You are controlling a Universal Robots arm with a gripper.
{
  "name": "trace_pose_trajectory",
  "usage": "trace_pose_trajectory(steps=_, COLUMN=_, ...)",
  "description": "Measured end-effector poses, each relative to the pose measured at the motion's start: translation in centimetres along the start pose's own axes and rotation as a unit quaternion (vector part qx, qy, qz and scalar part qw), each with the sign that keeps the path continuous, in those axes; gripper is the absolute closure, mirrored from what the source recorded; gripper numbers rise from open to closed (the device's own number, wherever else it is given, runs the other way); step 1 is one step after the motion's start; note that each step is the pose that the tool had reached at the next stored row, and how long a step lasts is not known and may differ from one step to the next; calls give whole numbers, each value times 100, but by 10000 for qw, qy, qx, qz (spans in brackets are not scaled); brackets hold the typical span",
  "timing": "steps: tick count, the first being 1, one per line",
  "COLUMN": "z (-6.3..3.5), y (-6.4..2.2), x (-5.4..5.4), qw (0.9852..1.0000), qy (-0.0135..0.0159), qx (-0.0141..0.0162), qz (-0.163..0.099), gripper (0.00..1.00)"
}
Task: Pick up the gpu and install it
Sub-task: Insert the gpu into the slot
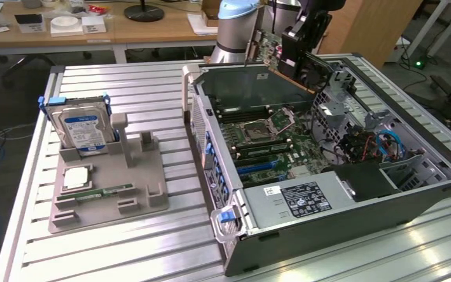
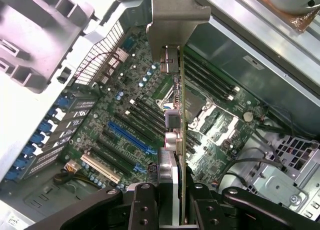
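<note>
**Caller:** Where is the gpu (image 1: 266,50) now?

**Operator:** I see it off the tabletop (image 1: 131,252), held in the air over the far end of the open computer case (image 1: 327,229). Through the wrist camera I look along its thin edge. Its silvery bracket (image 2: 172,20) is at the end away from the fingers, and the motherboard (image 2: 125,110) with its blue slot (image 2: 127,135) lies beyond.

**Caller:** And the end effector (image 2: 172,202)?

**Operator:** Mine is clamped on the card, with one finger against each face.
</note>
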State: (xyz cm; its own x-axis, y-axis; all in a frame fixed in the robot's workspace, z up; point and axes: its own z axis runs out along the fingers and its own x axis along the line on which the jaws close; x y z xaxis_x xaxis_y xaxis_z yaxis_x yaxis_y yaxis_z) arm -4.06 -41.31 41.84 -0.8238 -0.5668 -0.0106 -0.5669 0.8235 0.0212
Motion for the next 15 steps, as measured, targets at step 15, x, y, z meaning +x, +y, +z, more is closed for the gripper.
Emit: trace_pose_trajectory(steps=15, z=0, y=0, x=0, qw=9998, qy=5, qx=-2, qz=-206, gripper=72)
